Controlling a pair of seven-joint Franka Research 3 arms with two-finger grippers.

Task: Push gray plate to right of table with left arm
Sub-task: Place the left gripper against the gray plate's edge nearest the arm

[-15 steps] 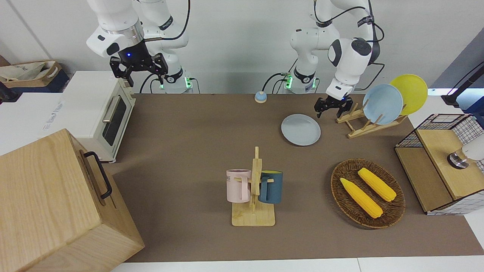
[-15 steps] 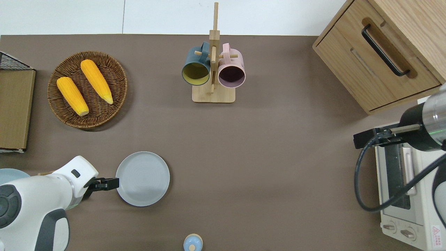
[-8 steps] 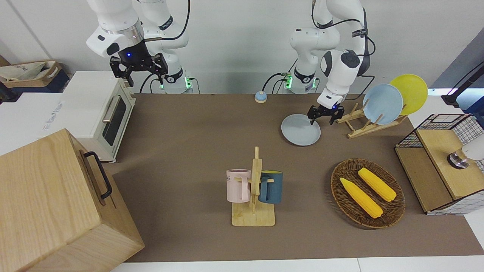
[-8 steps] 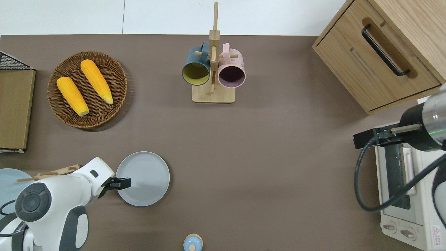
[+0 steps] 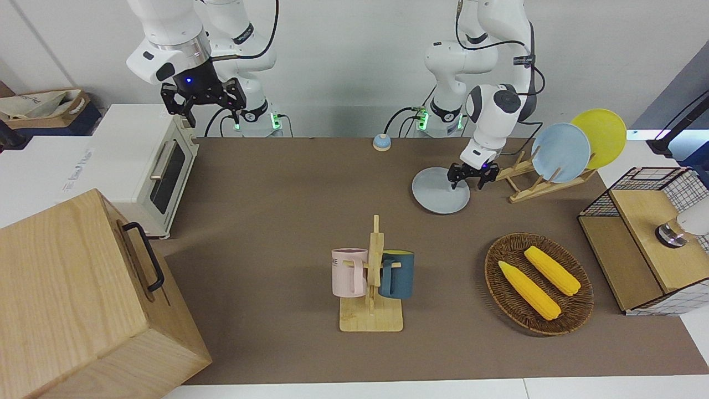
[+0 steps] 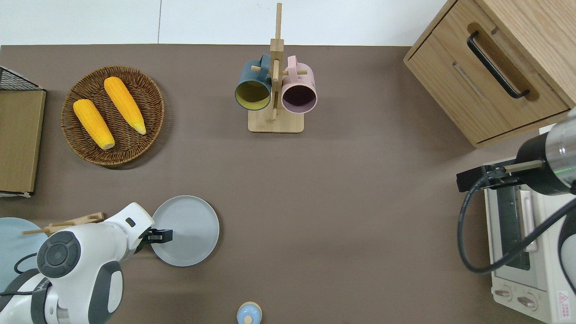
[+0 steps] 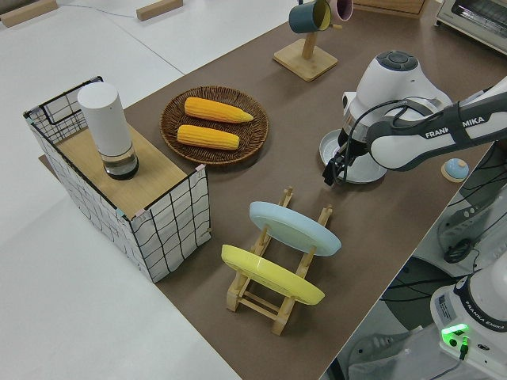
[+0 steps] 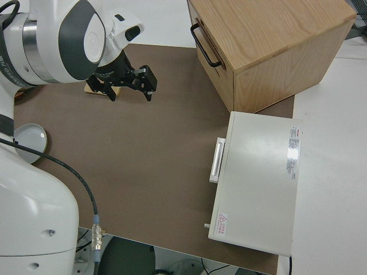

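Note:
The gray plate (image 5: 437, 194) (image 6: 189, 230) (image 7: 371, 174) lies flat on the brown table (image 5: 277, 194), toward the left arm's end and beside the wooden dish rack. My left gripper (image 5: 468, 177) (image 6: 160, 234) (image 7: 337, 170) is open and hangs low at the plate's rim on the dish-rack side. One finger is over the plate's inside and the other is outside the rim. I cannot tell whether a finger touches the plate. My right gripper (image 5: 209, 106) (image 8: 129, 86) is open, holds nothing, and is parked.
A dish rack (image 5: 526, 185) holds a light-blue and a yellow plate. A wicker basket (image 5: 581, 307) with two corn cobs, a mug rack (image 5: 372, 318), a small blue bell (image 5: 381, 143), a toaster oven (image 5: 149, 166), a wooden cabinet (image 5: 83, 299) and a wire crate (image 5: 648, 233) also stand on the table.
My left gripper has moved from beside the dish rack toward the right arm's end and down onto the gray plate's rim. The plate and the right arm have not moved.

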